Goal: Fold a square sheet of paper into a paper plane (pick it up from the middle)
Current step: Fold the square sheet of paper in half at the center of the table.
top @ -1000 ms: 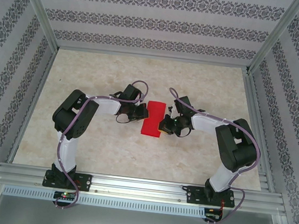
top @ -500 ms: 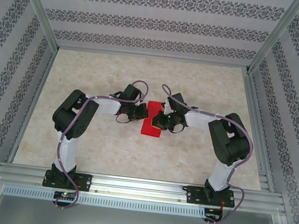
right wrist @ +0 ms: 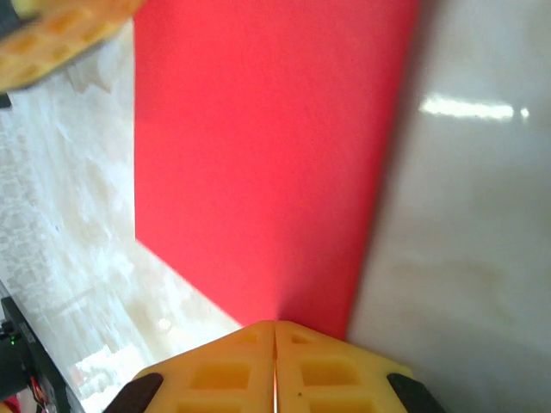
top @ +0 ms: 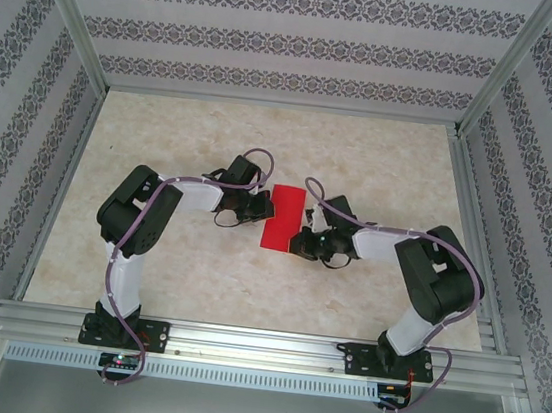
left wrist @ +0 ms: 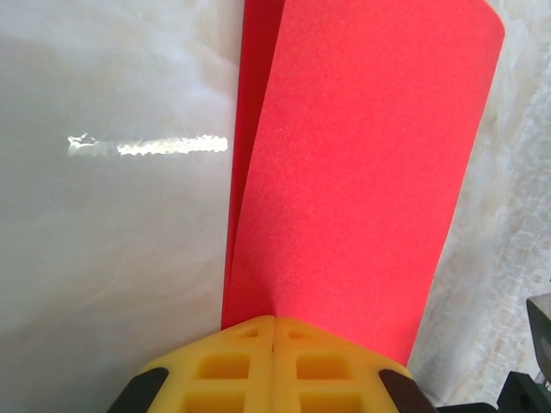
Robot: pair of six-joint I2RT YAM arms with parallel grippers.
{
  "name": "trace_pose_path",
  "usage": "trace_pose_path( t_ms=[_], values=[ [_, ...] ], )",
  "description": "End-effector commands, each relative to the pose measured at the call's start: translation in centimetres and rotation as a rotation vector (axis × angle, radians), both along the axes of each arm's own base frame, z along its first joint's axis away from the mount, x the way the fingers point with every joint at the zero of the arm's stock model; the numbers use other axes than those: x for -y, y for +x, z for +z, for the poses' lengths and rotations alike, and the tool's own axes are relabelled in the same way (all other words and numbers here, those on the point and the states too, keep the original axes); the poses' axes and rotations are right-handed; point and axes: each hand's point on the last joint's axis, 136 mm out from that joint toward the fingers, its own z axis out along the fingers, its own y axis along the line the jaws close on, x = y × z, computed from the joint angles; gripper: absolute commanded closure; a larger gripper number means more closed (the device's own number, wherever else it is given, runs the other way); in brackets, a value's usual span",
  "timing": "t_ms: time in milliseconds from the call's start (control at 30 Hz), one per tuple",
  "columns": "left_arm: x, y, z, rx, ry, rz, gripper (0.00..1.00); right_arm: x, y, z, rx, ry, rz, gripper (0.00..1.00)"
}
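At the left edge of the square sheet of paper (left wrist: 362, 172), your left gripper (left wrist: 274, 320) is clamped on it, with two red layers running out from its pads. Your right gripper (right wrist: 275, 325) has its pads together, tips touching the sheet's near right corner. Under the sheet lies the pale marbled desk (top: 383, 159).

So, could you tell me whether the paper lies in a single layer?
No, the paper is doubled over: a second layer shows under its left edge.
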Motion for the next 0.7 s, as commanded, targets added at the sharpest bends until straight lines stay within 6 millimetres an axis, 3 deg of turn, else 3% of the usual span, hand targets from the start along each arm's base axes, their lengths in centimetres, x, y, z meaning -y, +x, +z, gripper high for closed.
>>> trace_pose_path(
  t_ms=[0,233,467,667],
  values=[
    [-7.5,-8.7,-10.9,-0.350,0.379,0.034,1.00,1.8,-1.9,-0.6,-0.060,-0.062,-0.017,0.92],
    [-6.6,-7.8,-10.1,-0.311,0.345,0.008,1.00,1.8,4.3,6.4,0.149,-0.029,-0.146,0.91],
    [-5.4,-4.8,-7.7,-0.168,0.350,-0.105,1.00,2.0,9.4,8.2,0.200,-0.038,-0.244,0.91],
    [-4.5,-2.6,-5.0,-0.069,0.383,-0.252,1.00,1.0,14.2,6.9,0.181,-0.045,-0.239,0.92]
  ],
)
